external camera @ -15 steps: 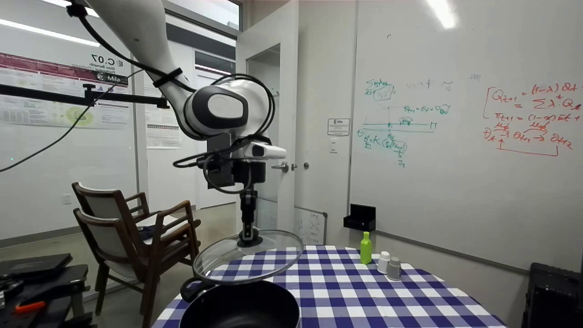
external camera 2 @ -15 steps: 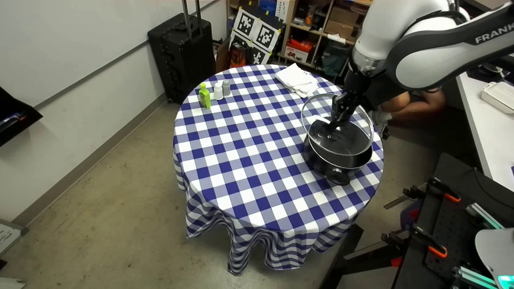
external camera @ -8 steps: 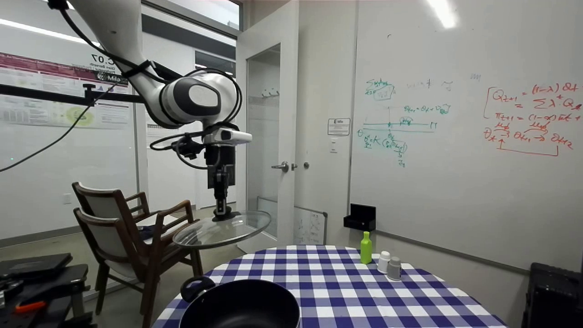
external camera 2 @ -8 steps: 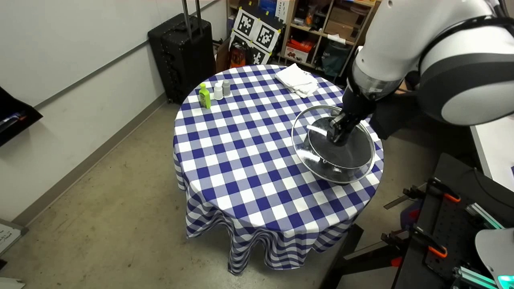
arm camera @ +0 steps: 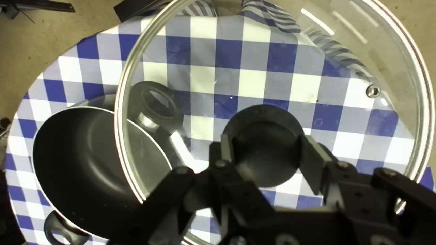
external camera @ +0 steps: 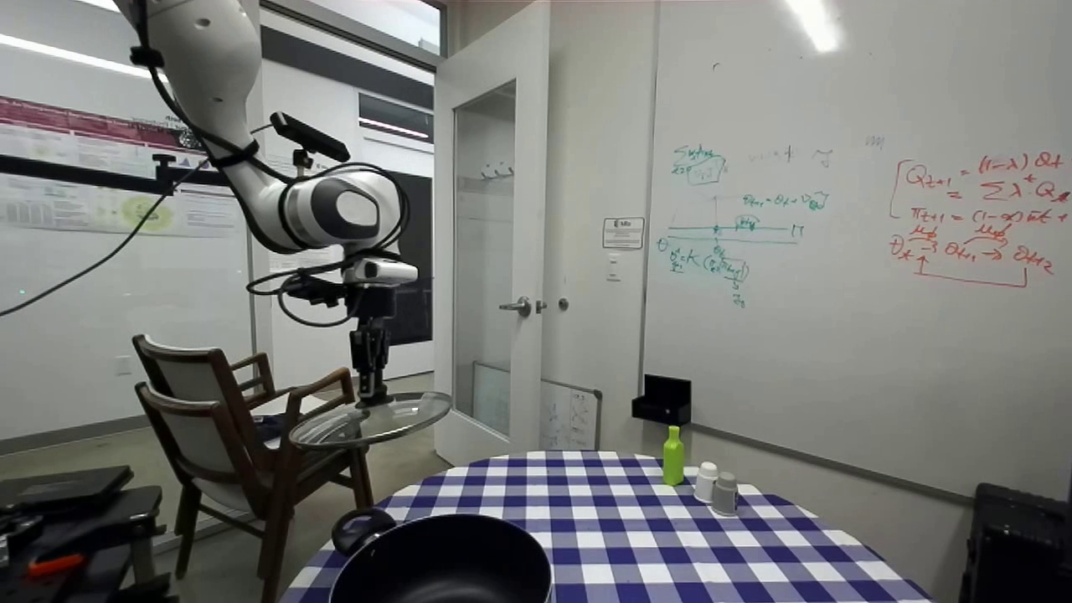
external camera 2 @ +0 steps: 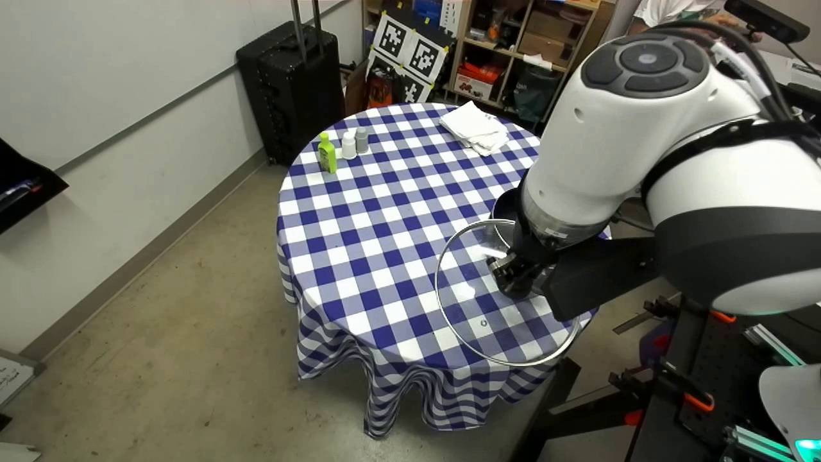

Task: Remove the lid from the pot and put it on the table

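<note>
The gripper (arm camera: pixel 266 149) is drawn in to the knob's width, pinching the knob (arm camera: pixel 265 163) of the lid (external camera: pixel 377 425). The lid hangs in the air, overlapping the table's edge in the wrist view. The uncovered pot (arm camera: pixel 85 166) stands near the edge of the table (external camera 2: pixel 385 256).

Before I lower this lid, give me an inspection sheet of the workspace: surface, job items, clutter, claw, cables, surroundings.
Surface: table covered by a blue-and-white checked cloth, hanging in folds.
Job items: glass lid in the air, off the black pot, which stands uncovered on the table.
Clutter: green bottle, white shaker and grey shaker grouped near the edge; folded white cloth apart.
Claw: clamped on the lid's knob.
Cables: black cables looped along the arm, above the lid.
Surroundings: two wooden armchairs, whiteboard, black suitcase; apparently a person, only partly visible, behind the arm.
</note>
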Controlling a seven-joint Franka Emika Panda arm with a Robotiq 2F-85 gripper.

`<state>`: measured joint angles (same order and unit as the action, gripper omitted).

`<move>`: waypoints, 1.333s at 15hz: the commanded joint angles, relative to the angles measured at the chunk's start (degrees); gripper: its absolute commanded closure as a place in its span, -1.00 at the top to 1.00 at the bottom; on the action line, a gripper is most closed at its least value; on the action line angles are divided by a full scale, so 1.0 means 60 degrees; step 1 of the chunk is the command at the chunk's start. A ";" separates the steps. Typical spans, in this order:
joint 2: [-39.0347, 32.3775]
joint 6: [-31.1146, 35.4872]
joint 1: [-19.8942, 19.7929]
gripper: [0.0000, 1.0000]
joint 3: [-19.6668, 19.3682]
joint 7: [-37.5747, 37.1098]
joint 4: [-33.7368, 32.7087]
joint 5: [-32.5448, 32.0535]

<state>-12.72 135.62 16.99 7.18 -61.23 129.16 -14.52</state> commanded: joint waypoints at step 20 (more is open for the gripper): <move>-0.5112 -0.0025 -0.0193 -0.50 -0.1026 0.1176 -0.5236 0.1147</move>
<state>-42.19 135.84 16.78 1.70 -58.32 100.69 -9.56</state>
